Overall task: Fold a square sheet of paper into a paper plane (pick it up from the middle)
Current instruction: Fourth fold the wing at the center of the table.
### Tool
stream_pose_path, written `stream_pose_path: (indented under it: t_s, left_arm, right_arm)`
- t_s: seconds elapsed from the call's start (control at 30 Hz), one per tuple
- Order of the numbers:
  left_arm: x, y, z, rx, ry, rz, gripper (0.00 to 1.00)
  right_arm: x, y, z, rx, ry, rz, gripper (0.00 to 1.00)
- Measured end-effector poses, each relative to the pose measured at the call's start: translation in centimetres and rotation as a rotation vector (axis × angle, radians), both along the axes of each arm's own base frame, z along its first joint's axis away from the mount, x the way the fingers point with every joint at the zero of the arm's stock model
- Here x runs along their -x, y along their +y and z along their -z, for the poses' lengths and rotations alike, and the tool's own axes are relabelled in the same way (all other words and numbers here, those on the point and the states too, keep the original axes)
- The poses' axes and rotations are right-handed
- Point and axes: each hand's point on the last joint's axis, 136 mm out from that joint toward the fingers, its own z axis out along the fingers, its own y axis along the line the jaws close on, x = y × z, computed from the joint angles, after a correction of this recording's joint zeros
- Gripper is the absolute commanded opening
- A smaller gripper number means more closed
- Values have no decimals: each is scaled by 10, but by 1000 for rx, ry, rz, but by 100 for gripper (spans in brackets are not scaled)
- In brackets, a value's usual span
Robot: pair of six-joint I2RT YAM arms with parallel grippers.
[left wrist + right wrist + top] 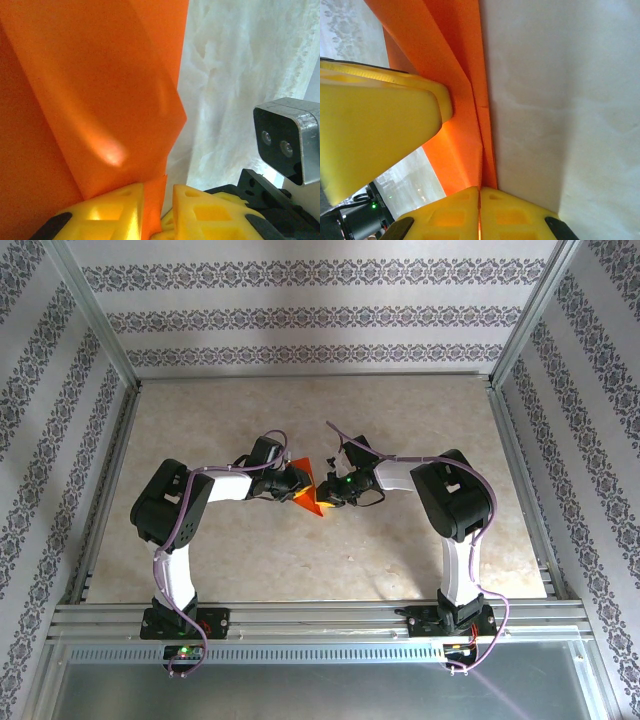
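Orange-red paper meets yellow plastic on the pale stone-patterned table. 1 sheet of paper, partly folded, rests on the table between the 2 arms at mid-table.

The right gripper is clamped on the sheet, its 2 fingers pressed together with a creased edge running down into the seam. The left gripper straddles another edge, with a strip of orange passing between its 2 fingers. A thin gap shows beside that strip, so it cannot be told whether the pads actually pinch it. The right wrist view puts 1 left finger flat against a folded flap, just beside the crease.

The step in hand looks like setting a fold while the sheet is on the table. Doing it well likely means making the right clamp the anchor on the crease line. The left gripper should not release or shift until the layers lie edge to edge. Any press should run along the fold rather than across it, so the thin sheet neither slips nor tears. Pulling the 2 grippers apart too hard would probably skew the fold.

Count: 1 sheet, 2 arms, 2 grippers, 4 yellow fingers, 1 table, and 1 wrist camera housing seen from the left wrist.
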Motion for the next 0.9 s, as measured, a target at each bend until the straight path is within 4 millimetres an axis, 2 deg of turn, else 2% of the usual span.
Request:
stream_pose_path:
  t_s: [0.17, 0.43, 0.67, 0.9]
  left_arm:
    - [0, -1, -3, 3, -8, 5, 26]
    - [-2, 2, -25, 9, -67, 0, 26]
    - [5, 9, -12, -9, -38, -11, 25]
    - [3, 8, -4, -15, -24, -11, 25]
  right_arm:
    - [0, 0, 0, -1, -9, -6, 9]
    - [1, 0, 1, -11, -27, -6, 9]
    - [0, -1, 1, -14, -55, -1, 9]
    - [-1, -3, 0, -16, -81, 6, 9]
